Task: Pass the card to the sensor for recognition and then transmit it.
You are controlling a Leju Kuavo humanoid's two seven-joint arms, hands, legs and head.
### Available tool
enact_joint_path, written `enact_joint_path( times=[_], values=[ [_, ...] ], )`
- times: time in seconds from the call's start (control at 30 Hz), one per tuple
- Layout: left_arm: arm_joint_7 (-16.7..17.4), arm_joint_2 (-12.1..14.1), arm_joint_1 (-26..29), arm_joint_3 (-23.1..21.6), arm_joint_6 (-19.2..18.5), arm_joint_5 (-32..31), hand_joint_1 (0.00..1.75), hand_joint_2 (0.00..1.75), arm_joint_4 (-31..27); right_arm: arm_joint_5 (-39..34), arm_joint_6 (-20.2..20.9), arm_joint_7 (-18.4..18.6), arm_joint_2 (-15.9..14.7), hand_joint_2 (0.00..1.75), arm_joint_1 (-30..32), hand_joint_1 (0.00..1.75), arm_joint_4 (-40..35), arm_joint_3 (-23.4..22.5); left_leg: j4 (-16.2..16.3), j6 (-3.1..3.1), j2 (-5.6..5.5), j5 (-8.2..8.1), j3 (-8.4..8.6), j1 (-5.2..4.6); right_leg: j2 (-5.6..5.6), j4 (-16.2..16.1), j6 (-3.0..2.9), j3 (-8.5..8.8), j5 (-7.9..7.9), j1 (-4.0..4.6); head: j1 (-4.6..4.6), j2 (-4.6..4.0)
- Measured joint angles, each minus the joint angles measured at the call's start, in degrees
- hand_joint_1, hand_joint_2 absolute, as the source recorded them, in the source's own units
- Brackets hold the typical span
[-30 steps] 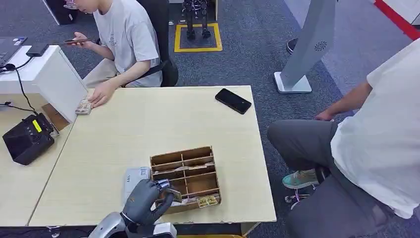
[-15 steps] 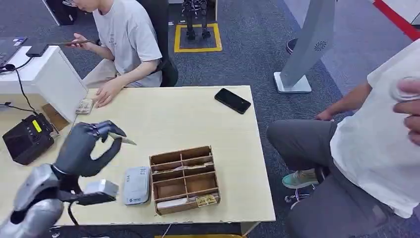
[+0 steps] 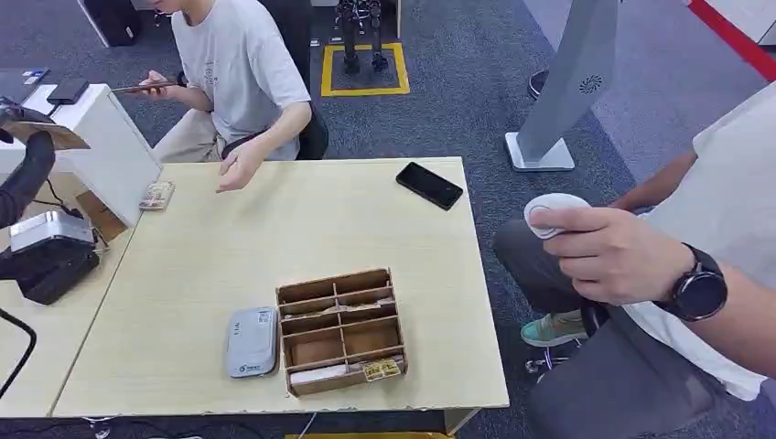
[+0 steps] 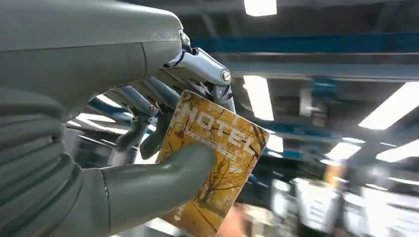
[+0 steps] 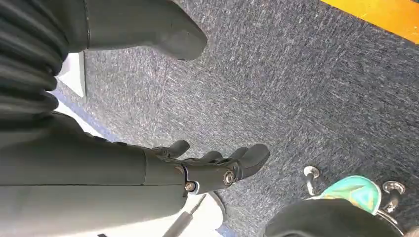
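Card: an orange-yellow rectangle printed with bare autumn trees and the white word "HOTEL", pinched between the thumb and darker fingers of the left robot hand. In the head view the card is raised at the far left, above the white stand and the black sensor. The right robot hand hangs over grey carpet, fingers loosely extended and holding nothing. Pale wooden tabletop carrying a divided wooden tray, a grey case just beside it, and a black phone near the far edge. Two seated people flank the tabletop; one holds a white puck.
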Motion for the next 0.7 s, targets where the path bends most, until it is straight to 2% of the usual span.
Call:
enact_joint_path(
  times=[0.03,0.07,0.13,0.2,0.27,0.4,0.7],
  values=[
    [2.0,-1.0,-0.4,-0.7,1.5,-3.8,1.54,1.75,1.7,0.0,-0.1,-0.2,0.0,1.75,-0.1,0.0,0.0,-0.1,0.0,0.04,0.0,0.04,0.0,-0.02,0.0,0.0,0.04,-0.02,0.03,0.0,0.04,0.0],
    [4.4,-2.3,-0.8,-1.8,3.3,-8.7,1.75,1.75,4.1,0.0,-0.5,-0.4,0.1,1.75,-0.4,0.0,0.2,-0.3,0.0,0.07,0.0,0.07,-0.01,-0.05,0.0,0.0,0.04,-0.02,0.06,0.0,0.02,0.0],
    [7.8,-4.1,-1.8,-3.8,5.8,-14.4,1.75,1.75,8.8,0.0,-1.2,-0.7,0.1,1.75,-0.9,0.0,0.6,-0.4,0.0,0.07,0.0,0.1,-0.01,-0.05,0.01,0.0,0.04,-0.01,0.1,0.0,0.04,0.0],
    [9.7,-5.7,-2.8,-5.2,7.4,-18.0,1.75,1.75,13.5,0.0,-1.7,-0.8,0.0,1.75,-1.2,0.0,1.1,-0.6,0.0,0.05,0.07,0.12,-0.01,-0.04,0.06,0.0,-0.01,-0.02,0.14,0.0,0.04,0.0],
    [10.0,-6.4,-3.4,-5.7,8.3,-18.6,1.75,1.75,17.8,0.0,-1.9,-0.2,0.0,1.75,-1.2,0.0,1.6,-0.7,0.0,0.05,0.16,0.12,-0.01,-0.04,0.15,0.0,-0.03,-0.05,0.16,0.01,0.04,0.0],
    [9.6,-7.5,-3.5,-5.8,8.8,-18.5,1.75,1.75,22.3,0.0,-1.8,1.0,-0.2,1.75,-0.7,0.0,2.1,-0.7,0.0,0.04,0.17,0.11,-0.07,-0.03,0.16,0.0,-0.04,-0.11,0.15,0.02,0.06,0.0],
    [9.0,-8.9,-3.5,-5.8,8.4,-18.4,1.75,1.75,25.3,0.0,-1.6,0.9,-0.5,1.75,-0.5,0.0,2.3,-0.7,0.0,0.05,0.19,0.11,-0.18,-0.03,0.18,0.0,-0.04,-0.22,0.15,0.01,0.04,0.0]
  ],
)
